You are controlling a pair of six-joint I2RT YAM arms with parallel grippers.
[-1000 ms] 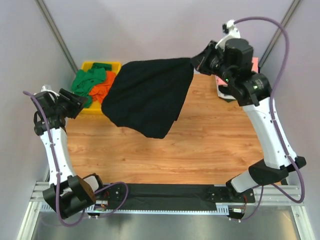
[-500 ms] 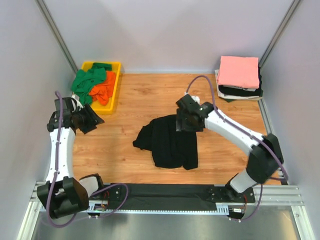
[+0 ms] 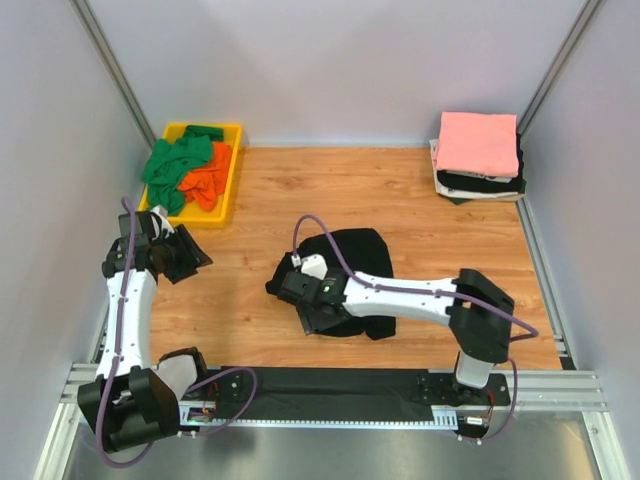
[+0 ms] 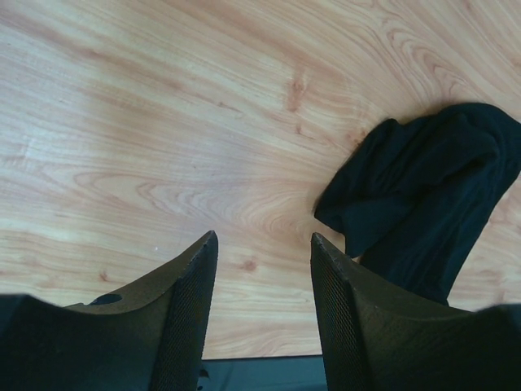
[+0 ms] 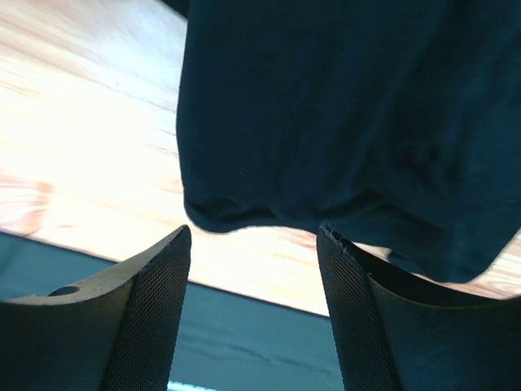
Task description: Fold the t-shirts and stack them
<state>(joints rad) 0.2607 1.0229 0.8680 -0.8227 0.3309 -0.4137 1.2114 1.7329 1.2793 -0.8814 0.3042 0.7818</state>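
The soft black t-shirt (image 3: pixel 352 252) is lying crumpled on the brown wooden table (image 3: pixel 440 225), while the right gripper (image 5: pixel 254 232) over its edge and the left gripper (image 4: pixel 264 238) off to the side are both gaping open, holding nothing.

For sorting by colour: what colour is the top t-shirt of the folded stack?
The top t-shirt is pink, seen best in the top external view.

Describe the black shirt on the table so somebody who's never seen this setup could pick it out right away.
Look at the wooden table, near its middle, toward the front edge. A crumpled black t-shirt lies there, partly under the right arm. It alone lies loose on the wood; the others are heaped in the yellow tray or folded in the far-right stack.
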